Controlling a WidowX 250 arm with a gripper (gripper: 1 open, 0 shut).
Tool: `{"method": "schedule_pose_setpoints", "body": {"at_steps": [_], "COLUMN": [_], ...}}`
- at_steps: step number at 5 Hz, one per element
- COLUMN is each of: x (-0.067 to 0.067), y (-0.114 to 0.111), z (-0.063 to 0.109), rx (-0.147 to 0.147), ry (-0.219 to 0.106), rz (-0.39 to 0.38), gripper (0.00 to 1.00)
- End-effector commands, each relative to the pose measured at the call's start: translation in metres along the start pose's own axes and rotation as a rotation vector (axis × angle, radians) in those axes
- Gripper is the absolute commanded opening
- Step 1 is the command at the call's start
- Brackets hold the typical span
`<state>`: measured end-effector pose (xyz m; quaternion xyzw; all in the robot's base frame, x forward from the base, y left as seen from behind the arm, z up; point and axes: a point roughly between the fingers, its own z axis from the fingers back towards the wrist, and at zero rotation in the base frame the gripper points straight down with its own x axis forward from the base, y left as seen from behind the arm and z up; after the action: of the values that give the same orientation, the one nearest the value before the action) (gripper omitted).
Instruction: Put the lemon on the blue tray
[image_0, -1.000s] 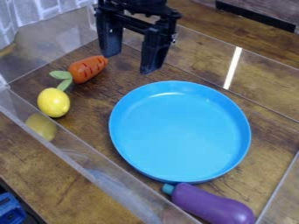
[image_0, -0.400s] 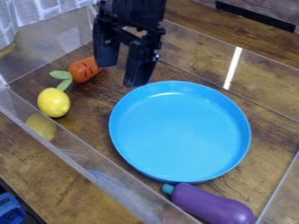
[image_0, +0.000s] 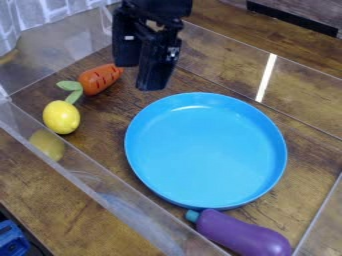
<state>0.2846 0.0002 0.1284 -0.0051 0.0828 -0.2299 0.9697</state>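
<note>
Lately changed: the black two-fingered gripper (image_0: 144, 70) had rolled about its downward axis over the past second, so that its fingers, side by side across the camera view a second ago, were now nearly in line with the view, one close behind the other.
Hand state: the jaws stood wide apart and empty, hanging above the wooden table (image_0: 307, 110) near its far edge.
Place of the hand: it had not travelled; it hovered just right of the carrot and beyond the rim of the tray.
Meaning for the task: the roll looked like a squaring-up of the fingers before any reach, and the task itself was judged barely begun.
Lemon: the small bright yellow oval toy lemon (image_0: 60, 117) lay untouched on the table at the left, near the clear wall, well apart from the hand.
Tray: the large round bright blue plastic tray (image_0: 206, 150) sat empty in the middle, to the right of the lemon and apart from it.
Carrot: the orange toy carrot with a green top (image_0: 98, 77) lay between the hand and the lemon, its green end touching or almost touching the lemon's top; the likeliest thing to be nudged on the way down.
Eggplant: the purple toy eggplant (image_0: 242, 236) rested at the tray's near edge, out of the path.
Enclosure: clear plastic walls (image_0: 80, 185) ran close along the lemon's left, leaving little room on that side.
</note>
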Motion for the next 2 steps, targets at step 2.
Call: {"method": "schedule_pose_setpoints", "body": {"at_steps": [2], "x": [-0.005], "y": [0.025], "z": [0.0], "rx": [0.033], "ry": [-0.026], "rz": [-0.168], "gripper": [1.0]}}
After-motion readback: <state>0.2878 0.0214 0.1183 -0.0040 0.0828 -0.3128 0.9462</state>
